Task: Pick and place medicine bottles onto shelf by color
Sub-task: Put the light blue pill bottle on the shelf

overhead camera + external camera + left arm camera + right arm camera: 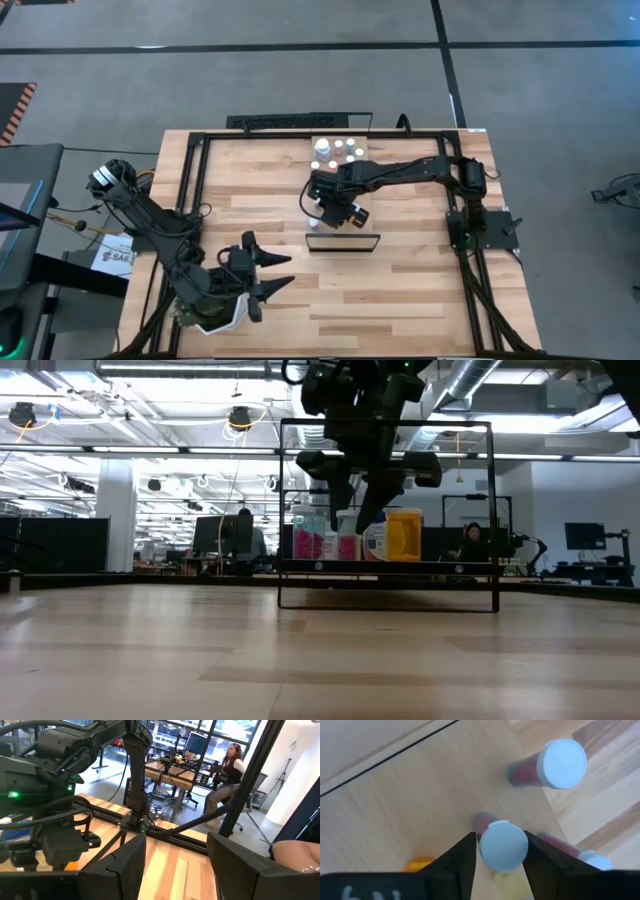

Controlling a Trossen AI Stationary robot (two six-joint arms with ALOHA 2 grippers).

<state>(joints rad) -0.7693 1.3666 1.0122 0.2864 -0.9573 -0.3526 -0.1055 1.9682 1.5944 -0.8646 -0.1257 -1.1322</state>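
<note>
- Near the worktop's [400,290] middle, the right claw [501,851] is closing around a white-capped red medicine bottle [502,844] above the light-wood shelf [410,815].
- Other white-capped bottles [338,148] stand at the far edge.
- At the near left, the left claw [270,273] is spread, holding nothing.

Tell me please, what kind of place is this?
Probably an open-plan lab or office: a seated person at desks with monitors, exposed ceiling ducts, and a wooden worktable carrying two robot arms.

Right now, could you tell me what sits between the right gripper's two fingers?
In the right wrist view, a white-capped red bottle stands between the right gripper fingers, which flank its cap.
</note>
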